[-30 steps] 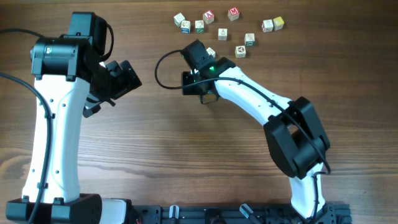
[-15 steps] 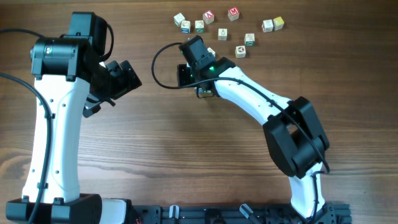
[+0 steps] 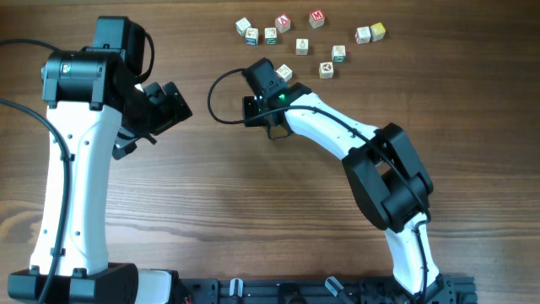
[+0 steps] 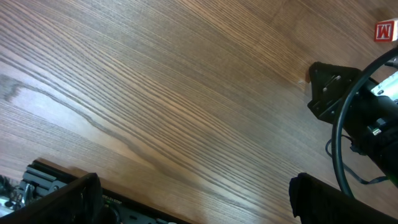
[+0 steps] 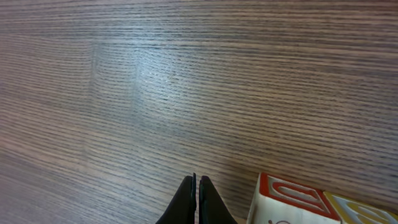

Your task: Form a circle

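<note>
Several small white toy cubes lie scattered at the table's far side, not in a ring, among them one with a red M (image 3: 317, 18) (image 4: 385, 30) and a pair at the right (image 3: 369, 33). One cube (image 3: 284, 73) (image 5: 298, 202) sits just right of my right gripper (image 3: 265, 67) (image 5: 196, 186). That gripper is shut, low over the wood, with nothing between its fingers. My left gripper (image 3: 173, 100) (image 4: 196, 205) hangs open and empty over bare wood at the left, well away from the cubes.
The right arm's black wrist and cable (image 4: 348, 106) show at the right of the left wrist view. A black rail (image 3: 321, 289) runs along the table's near edge. Bare wood (image 3: 236, 194) spans the middle.
My right gripper has come down a little, and the cube beside it shows more fully. The right arm's elbow has swung left. The left arm has not moved.
</note>
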`<control>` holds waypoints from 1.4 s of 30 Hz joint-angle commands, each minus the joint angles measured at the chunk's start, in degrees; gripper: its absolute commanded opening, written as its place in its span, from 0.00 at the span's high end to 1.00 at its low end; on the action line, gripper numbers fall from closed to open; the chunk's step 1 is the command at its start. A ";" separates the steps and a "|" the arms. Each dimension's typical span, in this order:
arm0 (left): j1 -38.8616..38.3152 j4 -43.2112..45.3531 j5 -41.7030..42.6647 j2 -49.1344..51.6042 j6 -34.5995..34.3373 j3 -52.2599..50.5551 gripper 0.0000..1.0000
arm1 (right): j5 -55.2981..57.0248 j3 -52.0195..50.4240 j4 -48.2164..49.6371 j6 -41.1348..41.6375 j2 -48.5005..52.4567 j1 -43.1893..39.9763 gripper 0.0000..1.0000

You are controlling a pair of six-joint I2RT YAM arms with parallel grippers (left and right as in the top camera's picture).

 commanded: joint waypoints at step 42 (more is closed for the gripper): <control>0.04 -0.02 0.28 -0.42 -0.37 -0.15 0.00 | 4.68 0.70 -2.43 1.29 0.61 -0.20 0.95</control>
